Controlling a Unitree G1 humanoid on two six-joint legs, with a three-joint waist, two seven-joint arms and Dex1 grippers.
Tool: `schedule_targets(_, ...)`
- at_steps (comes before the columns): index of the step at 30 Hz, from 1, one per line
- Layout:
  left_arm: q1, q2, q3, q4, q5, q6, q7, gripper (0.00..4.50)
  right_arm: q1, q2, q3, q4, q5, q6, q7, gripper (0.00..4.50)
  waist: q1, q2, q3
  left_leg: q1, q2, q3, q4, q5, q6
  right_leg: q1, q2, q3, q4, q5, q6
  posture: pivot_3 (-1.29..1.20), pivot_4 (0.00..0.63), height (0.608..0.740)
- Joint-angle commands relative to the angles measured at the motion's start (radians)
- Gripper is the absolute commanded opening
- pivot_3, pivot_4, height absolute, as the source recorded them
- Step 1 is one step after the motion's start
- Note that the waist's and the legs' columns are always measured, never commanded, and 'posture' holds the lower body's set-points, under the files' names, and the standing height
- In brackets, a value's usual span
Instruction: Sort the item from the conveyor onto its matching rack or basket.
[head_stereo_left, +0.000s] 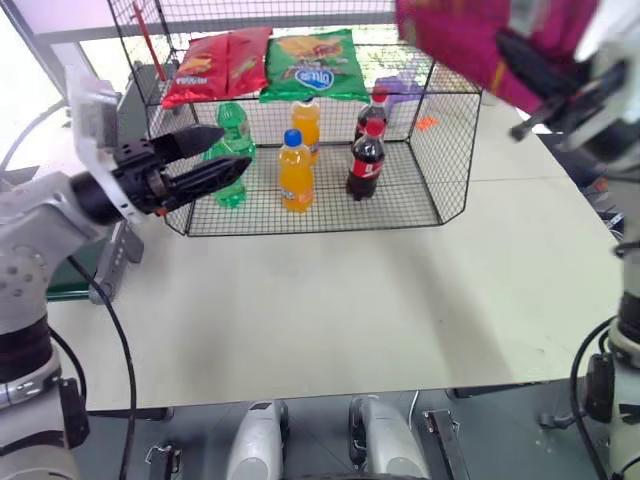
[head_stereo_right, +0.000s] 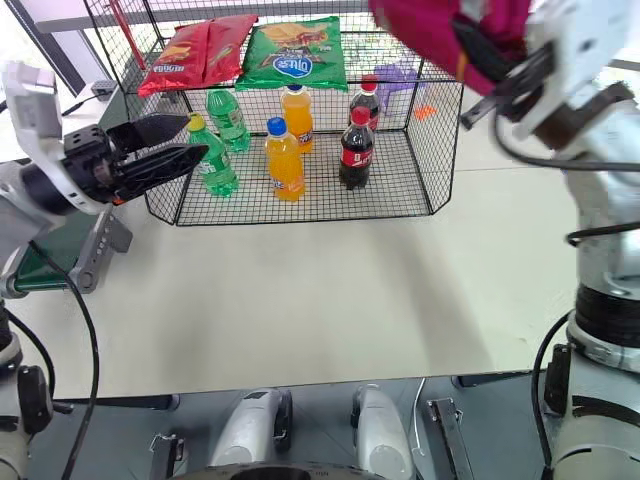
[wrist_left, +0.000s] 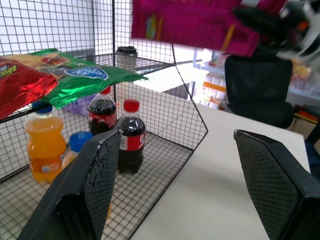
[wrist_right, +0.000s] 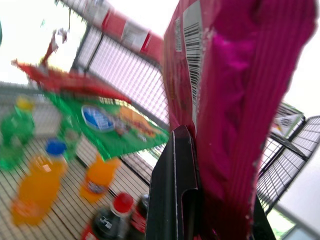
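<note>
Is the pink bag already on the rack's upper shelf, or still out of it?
Out. The right gripper is shut on the pink bag, holding it in the air above the rack, beside the green bag on the shelf.

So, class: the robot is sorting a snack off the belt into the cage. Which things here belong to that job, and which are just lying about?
Part of the job:
pink crisp bag
right gripper, shut on it
wire cage

Just there:
red bag
green bag
orange bottles
cola bottles
green bottles
left gripper, open
</note>
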Motion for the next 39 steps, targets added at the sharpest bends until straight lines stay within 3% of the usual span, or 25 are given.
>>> schedule_targets(1,0.004,-0.009,0.018,-0.04,-0.011,-0.025,0.025,3.75,-0.085,-0.007,0.078,0.172,-0.196,-0.242,-0.017,0.0,0.0,0.0,0.0,0.0,0.0,0.0,0.0,0.0,0.0,0.0,0.0,0.0,0.0,0.0,0.0,0.0,0.15,0.74)
schedule_targets(5,0.055,-0.024,0.033,-0.086,-0.024,-0.03,0.053,3.75,-0.161,-0.043,0.21,0.387,-0.505,-0.527,-0.139,0.0,0.002,0.0,0.0,0.0,0.0,0.0,0.0,0.0,0.0,0.0,0.0,0.0,-0.001,0.0,0.0,0.0,0.15,0.74)
schedule_targets(12,0.102,-0.033,0.057,-0.13,-0.061,-0.033,0.101,3.75,-0.241,-0.085,0.259,0.544,-0.793,-0.762,-0.369,0.0,-0.001,0.0,0.0,0.0,0.0,0.0,0.0,0.0,0.0,0.0,0.0,0.0,-0.001,0.0,0.0,0.0,0.15,0.74)
schedule_targets(26,0.078,-0.06,0.011,-0.097,-0.067,-0.058,0.101,3.75,-0.231,-0.179,0.26,0.533,-1.075,-0.825,-0.634,0.0,-0.014,0.0,0.0,0.0,0.0,0.0,0.0,0.0,0.0,0.0,0.0,0.001,-0.001,0.0,0.0,0.0,0.15,0.74)
schedule_targets(33,0.064,-0.079,-0.014,-0.087,-0.052,-0.072,0.101,3.75,-0.341,-0.074,0.416,0.695,-1.225,-0.792,-0.663,0.0,-0.021,0.0,0.0,0.0,0.0,0.0,0.0,0.0,-0.001,0.0,0.0,0.002,-0.001,0.0,-0.001,0.0,0.15,0.74)
schedule_targets(39,0.087,-0.085,0.003,-0.095,-0.058,-0.081,0.119,3.75,-0.332,-0.007,0.44,0.698,-1.135,-0.855,-0.605,0.0,-0.013,0.0,0.0,0.0,-0.001,0.0,-0.001,0.0,-0.001,0.0,0.0,0.002,-0.001,0.0,0.0,0.0,0.15,0.74)
